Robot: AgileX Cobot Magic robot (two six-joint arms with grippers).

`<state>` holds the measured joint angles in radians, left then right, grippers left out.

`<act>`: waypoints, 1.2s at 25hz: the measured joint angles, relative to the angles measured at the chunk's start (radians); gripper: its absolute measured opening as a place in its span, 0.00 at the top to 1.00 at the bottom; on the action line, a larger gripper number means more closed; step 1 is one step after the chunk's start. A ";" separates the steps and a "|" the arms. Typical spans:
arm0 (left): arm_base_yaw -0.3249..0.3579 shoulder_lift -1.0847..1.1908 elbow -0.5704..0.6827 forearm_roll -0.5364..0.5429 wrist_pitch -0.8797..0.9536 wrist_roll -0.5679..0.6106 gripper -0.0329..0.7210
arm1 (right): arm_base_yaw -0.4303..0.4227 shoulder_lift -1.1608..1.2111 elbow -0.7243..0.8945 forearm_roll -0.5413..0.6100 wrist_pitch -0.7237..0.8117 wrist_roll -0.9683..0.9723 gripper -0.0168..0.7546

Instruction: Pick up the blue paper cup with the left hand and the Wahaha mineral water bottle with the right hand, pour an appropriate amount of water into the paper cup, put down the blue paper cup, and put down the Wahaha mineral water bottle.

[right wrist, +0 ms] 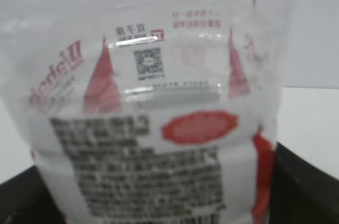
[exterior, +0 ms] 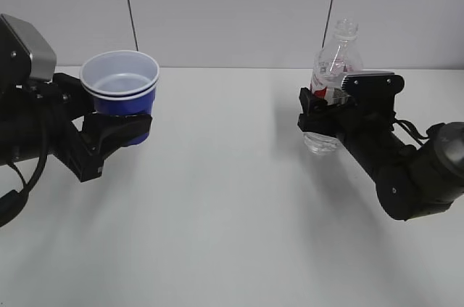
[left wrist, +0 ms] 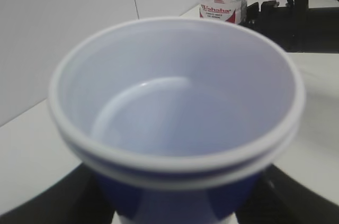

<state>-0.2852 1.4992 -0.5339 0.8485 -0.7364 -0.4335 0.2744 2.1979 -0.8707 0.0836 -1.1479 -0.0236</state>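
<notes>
We are holding the cup (exterior: 120, 83) in our left gripper (exterior: 116, 131), its jaws closed around the blue lower wall, and it is sitting upright above the table (exterior: 217, 198) on the left side. From the left wrist, the cup's white inside is showing no clear liquid. Our right gripper (exterior: 324, 112) is starting to close on the bottle (exterior: 335, 56) around its labelled middle, on the right side of the table and well apart from the cup. The bottle is standing close to upright, uncapped, its base resting on the tabletop. Up close, the label's red marks and printed code are filling the right wrist view.
</notes>
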 joint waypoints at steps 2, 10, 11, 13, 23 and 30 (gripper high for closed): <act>0.000 0.000 0.000 0.000 0.000 0.000 0.35 | 0.000 0.004 -0.002 0.000 0.000 -0.004 0.19; 0.000 0.000 0.000 0.000 0.000 0.000 0.35 | 0.000 0.009 -0.005 0.002 -0.004 -0.010 0.31; 0.000 0.000 0.000 0.000 0.000 0.000 0.35 | 0.000 0.009 -0.005 0.002 -0.004 -0.010 0.32; 0.000 0.000 0.000 0.000 0.000 0.000 0.35 | 0.000 0.009 -0.005 0.002 -0.004 -0.012 0.34; 0.000 0.002 0.000 -0.102 0.000 0.000 0.35 | 0.000 0.009 -0.005 -0.012 -0.005 -0.014 0.34; 0.000 0.138 0.000 -0.235 -0.089 0.136 0.35 | 0.000 -0.067 0.056 0.006 0.045 -0.014 0.34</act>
<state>-0.2852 1.6370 -0.5339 0.6136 -0.8256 -0.2971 0.2744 2.1308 -0.8143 0.0897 -1.1031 -0.0379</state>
